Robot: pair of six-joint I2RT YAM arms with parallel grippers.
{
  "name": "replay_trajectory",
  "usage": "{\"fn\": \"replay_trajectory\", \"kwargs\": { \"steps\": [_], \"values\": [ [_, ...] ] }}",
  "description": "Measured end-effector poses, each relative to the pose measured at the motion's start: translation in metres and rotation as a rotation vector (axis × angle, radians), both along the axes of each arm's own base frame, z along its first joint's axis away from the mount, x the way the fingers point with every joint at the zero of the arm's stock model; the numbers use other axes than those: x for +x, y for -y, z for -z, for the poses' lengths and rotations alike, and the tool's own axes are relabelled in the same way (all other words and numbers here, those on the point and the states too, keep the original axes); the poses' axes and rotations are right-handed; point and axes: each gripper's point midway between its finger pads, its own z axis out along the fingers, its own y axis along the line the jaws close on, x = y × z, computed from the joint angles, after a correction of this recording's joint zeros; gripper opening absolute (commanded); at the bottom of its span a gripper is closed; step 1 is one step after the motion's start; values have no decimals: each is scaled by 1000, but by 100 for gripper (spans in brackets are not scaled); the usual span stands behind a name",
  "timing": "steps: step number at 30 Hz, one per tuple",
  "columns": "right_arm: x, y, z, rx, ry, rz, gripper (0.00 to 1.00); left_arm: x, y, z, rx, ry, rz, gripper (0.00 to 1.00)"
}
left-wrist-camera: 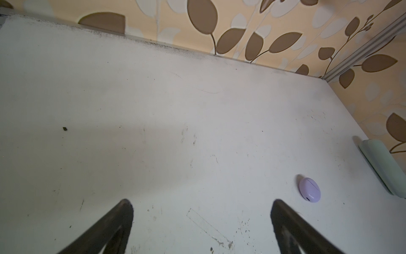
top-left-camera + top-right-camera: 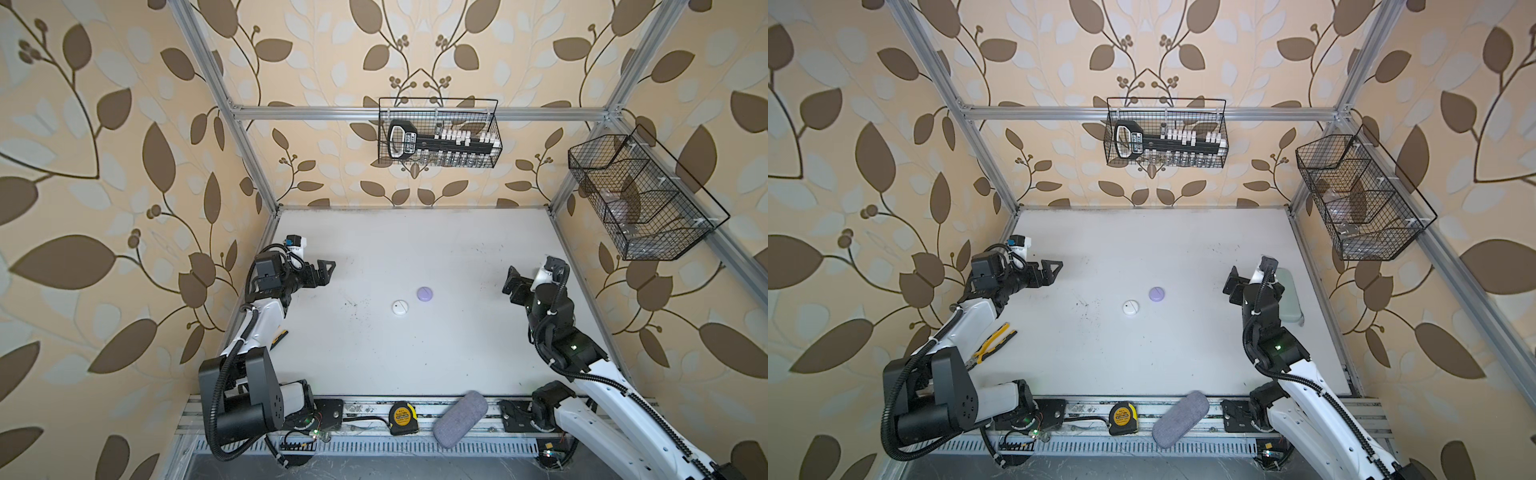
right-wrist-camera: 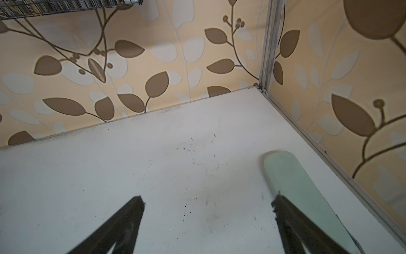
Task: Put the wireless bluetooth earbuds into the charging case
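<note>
**A:** Front rail (image 2: 365,406) first: grey pouch (image 2: 460,419) beside the tape (image 2: 402,417). On the table (image 2: 415,249), white case (image 2: 400,308) and lavender case (image 2: 424,293), near each other, not touching, both lids down.

**B:** Earbuds?

**A:** None showing in any view; inside the cases or elsewhere, can't tell. Left gripper (image 2: 327,272) and right gripper (image 2: 511,284) hang well apart, out at the sides.

**B:** Left wrist view: fingers (image 1: 126,211) wide apart, nothing between, lavender case (image 1: 309,190) out past one tip.

**A:** Right wrist view: fingers (image 3: 134,209) spread too, empty, a mint case (image 3: 294,180) near one tip.

**B:** My call: pin one case with one gripper, pry its seam with the other, slowly. Those will skate.
</note>
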Motion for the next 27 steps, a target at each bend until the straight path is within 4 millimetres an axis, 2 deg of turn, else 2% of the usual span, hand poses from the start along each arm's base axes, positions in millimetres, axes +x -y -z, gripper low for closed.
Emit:
{"fn": "replay_trajectory", "kwargs": {
  "steps": [5, 8, 12, 16, 23, 25, 27],
  "values": [
    [0, -2, 14, -29, -7, -22, 93, -4, -4, 31, -3, -1, -44, 99],
    [2, -4, 13, -35, 2, -35, 92, -8, -8, 44, 12, 3, -73, 99],
    [5, -6, 12, -42, 29, -45, 91, -9, -10, 46, 21, 56, -97, 99],
    [8, -7, 19, -60, 17, -49, 91, -10, -12, 46, 41, 105, -112, 99],
    [18, -10, 31, -118, -7, -61, 91, -8, -1, 50, 89, 127, -115, 99],
    [20, -11, 38, -139, -24, -63, 91, -5, 5, 57, 113, 116, -110, 99],
    [21, -11, 46, -156, -26, -65, 91, -2, 11, 73, 144, 81, -104, 99]
  ]
}}
